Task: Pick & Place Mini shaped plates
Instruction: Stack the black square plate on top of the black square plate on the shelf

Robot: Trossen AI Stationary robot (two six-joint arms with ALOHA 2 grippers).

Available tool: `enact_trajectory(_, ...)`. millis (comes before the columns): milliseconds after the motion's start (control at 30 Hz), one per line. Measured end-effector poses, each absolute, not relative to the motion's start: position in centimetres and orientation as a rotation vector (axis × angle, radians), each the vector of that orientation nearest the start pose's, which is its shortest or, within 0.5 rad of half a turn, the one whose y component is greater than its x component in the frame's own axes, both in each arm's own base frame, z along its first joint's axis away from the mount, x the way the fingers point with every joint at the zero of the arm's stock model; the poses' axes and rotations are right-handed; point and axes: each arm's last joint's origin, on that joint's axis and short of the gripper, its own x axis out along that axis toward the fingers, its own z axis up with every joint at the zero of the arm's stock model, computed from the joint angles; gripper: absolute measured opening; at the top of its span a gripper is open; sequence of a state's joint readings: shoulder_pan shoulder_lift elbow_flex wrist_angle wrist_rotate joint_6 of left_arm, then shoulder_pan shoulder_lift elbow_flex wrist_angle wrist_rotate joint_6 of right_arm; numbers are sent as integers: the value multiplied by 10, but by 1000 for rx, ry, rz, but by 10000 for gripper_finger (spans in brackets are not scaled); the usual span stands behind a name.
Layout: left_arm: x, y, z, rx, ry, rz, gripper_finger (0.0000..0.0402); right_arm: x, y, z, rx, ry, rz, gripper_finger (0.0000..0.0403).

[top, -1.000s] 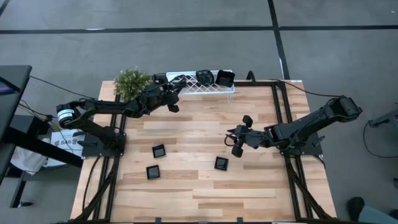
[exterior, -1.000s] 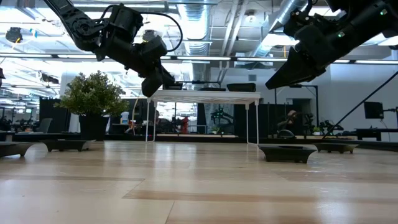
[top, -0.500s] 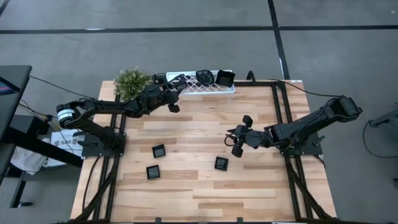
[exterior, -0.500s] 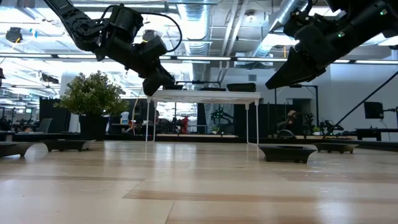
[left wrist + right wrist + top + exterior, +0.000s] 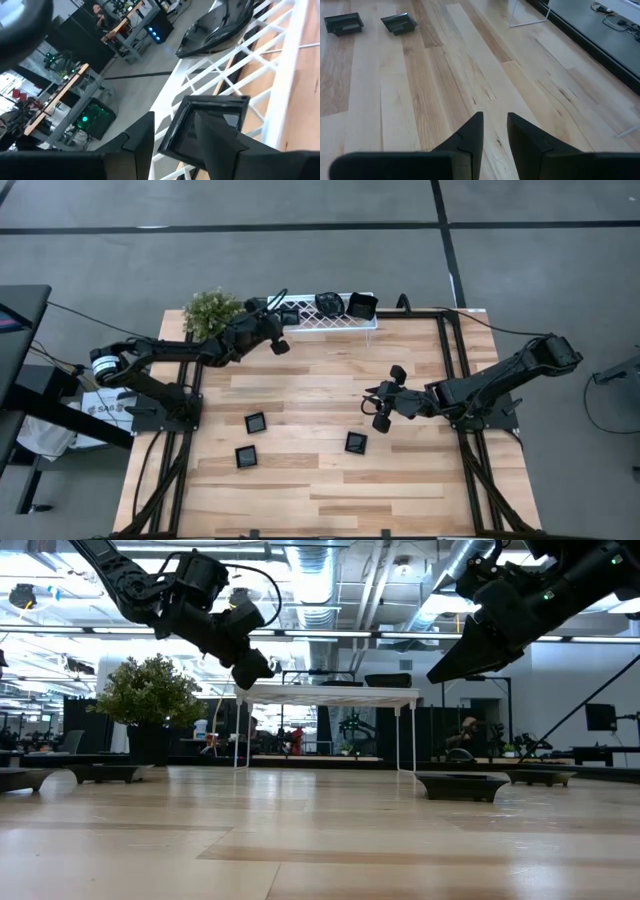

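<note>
A white lattice rack [image 5: 322,323] stands at the table's far edge. On it lie three black mini plates: a square one [image 5: 212,125] at its left end, a rounded one [image 5: 220,27] and another [image 5: 361,306] to the right. My left gripper [image 5: 174,117] is open at the square plate, its fingers on either side of that plate's near rim. Three more square plates [image 5: 256,423], [image 5: 246,456], [image 5: 355,442] rest flat on the wooden table. My right gripper [image 5: 374,396] hovers open above the table's right middle, with nothing between its fingers [image 5: 470,130]. My left gripper stands astride the square plate's near rim [image 5: 172,137], one finger [image 5: 215,140] over the plate's inside and one outside it. It comes slanting down from the table's left. The plate lies flat on the rack's lattice. I cannot tell whether the fingers touch it.
A small potted plant [image 5: 212,310] stands by the rack's left end, close to my left arm. Dark rails run along the table's left and right edges. The room behind holds desks and equipment.
My left gripper has rolled about its own axis while staying at the rack's left end. The square plate now lies on the rack's lattice.
</note>
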State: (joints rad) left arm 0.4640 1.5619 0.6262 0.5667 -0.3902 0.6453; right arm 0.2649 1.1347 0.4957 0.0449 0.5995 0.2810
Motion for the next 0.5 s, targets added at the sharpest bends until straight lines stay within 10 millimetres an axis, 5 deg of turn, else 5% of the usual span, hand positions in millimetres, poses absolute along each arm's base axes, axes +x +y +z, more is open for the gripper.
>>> enact_trajectory(233, 271, 114, 190, 619, 559, 646, 145, 213, 43, 193, 17, 493, -386, 82)
enact_trajectory(500, 275, 36, 189, 589, 422, 316, 143, 211, 47, 192, 43, 505, -383, 82)
